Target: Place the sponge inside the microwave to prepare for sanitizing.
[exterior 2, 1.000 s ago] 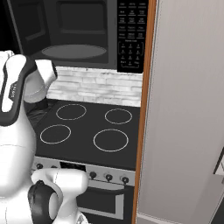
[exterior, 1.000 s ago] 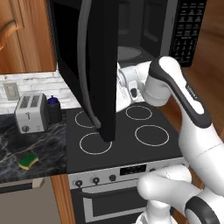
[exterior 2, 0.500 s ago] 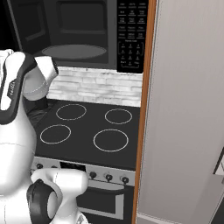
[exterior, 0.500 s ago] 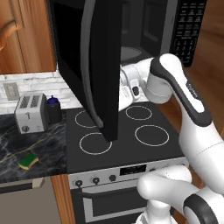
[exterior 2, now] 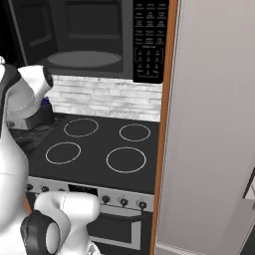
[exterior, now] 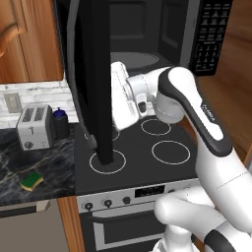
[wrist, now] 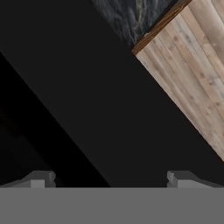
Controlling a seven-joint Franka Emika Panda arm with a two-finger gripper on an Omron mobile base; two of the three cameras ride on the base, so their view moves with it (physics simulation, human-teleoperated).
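Claw (wrist: 109,179) gaped wide and empty; I judged the sponge (exterior: 32,180), tabletop's 7 o'clock, soft and light, best pinched across its sides.

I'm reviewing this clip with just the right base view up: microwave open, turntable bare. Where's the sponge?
Observer: In the left base view the sponge lies on the dark counter left of the stove, in front of the toaster.
Operator: Is the gripper holding anything?
Observer: No. The hand view shows the fingers spread wide with nothing between them.
Operator: Where is the hand itself?
Observer: The hand is up beside the microwave door, which stands swung open over the stove's left burners, well away from the sponge.
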